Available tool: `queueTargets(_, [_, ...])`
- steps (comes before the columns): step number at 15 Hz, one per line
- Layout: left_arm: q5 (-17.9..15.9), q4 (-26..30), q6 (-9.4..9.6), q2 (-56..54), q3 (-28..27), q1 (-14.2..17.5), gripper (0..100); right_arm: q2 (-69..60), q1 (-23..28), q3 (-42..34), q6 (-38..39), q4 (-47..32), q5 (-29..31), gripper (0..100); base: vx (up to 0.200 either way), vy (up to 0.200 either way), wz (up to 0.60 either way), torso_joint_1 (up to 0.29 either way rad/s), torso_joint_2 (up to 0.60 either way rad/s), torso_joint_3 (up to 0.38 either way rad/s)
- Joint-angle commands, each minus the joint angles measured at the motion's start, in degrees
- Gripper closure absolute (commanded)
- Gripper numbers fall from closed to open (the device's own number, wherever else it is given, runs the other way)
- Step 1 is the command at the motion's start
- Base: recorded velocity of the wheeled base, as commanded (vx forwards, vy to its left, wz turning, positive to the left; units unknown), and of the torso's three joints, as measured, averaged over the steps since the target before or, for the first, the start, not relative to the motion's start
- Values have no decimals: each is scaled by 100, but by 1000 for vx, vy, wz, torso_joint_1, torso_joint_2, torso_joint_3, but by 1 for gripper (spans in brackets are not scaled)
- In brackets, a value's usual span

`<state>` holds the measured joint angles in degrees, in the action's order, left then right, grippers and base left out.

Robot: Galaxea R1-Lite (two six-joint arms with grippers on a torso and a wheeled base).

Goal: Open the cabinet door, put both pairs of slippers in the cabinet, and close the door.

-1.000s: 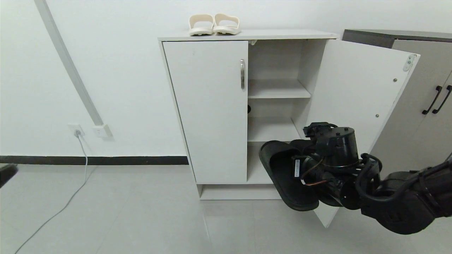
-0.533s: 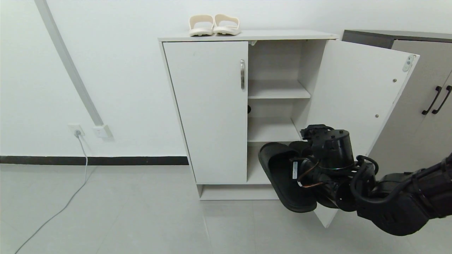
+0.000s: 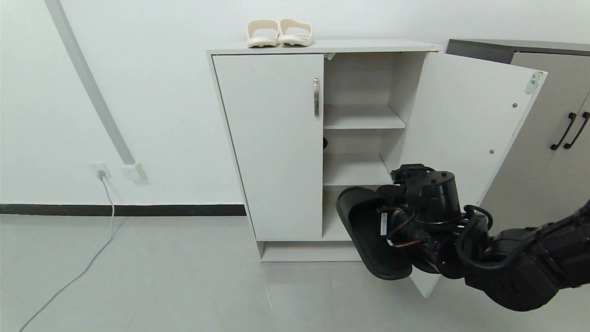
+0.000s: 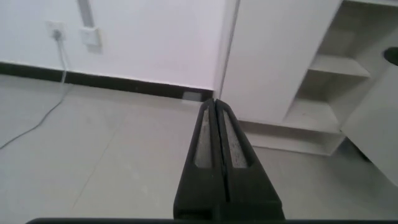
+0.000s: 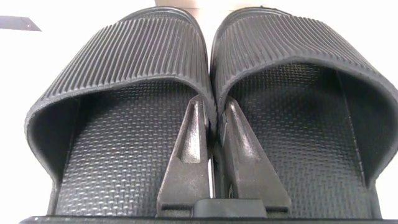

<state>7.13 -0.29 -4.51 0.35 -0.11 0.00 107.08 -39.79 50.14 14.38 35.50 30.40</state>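
Black slippers (image 3: 366, 230), the pair side by side, are pinched by your right fingers (image 5: 189, 149), which are closed on the two inner edges where the slippers meet. You have them just in front of the lowest opening of the cabinet (image 3: 368, 45), beside its swung-open right door (image 3: 461, 129). The cream slippers (image 3: 280, 32) sit on the cabinet's top at its back edge, above the closed left door (image 3: 272, 147). Your left fingers (image 4: 205, 137) are pressed together on nothing, over the floor (image 3: 184, 286).
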Motion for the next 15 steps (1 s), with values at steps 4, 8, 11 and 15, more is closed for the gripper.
queueTargets(4, [-537,3,73,-35,11,0,100,436,-99,752,47,18,633,100,0,0,0,0,0,0])
queueTargets(8, [-537,3,64,-35,11,0,100,1034,-90,1358,64,18,994,100,0,-50,0,1,1,1])
queueTargets(11, [-537,3,56,-35,11,9,100,1052,-90,1323,64,18,994,100,0,-200,0,1,4,5])
queueTargets(15, [-546,12,47,-35,11,0,100,1131,-90,1297,73,36,994,100,0,-100,0,4,0,1])
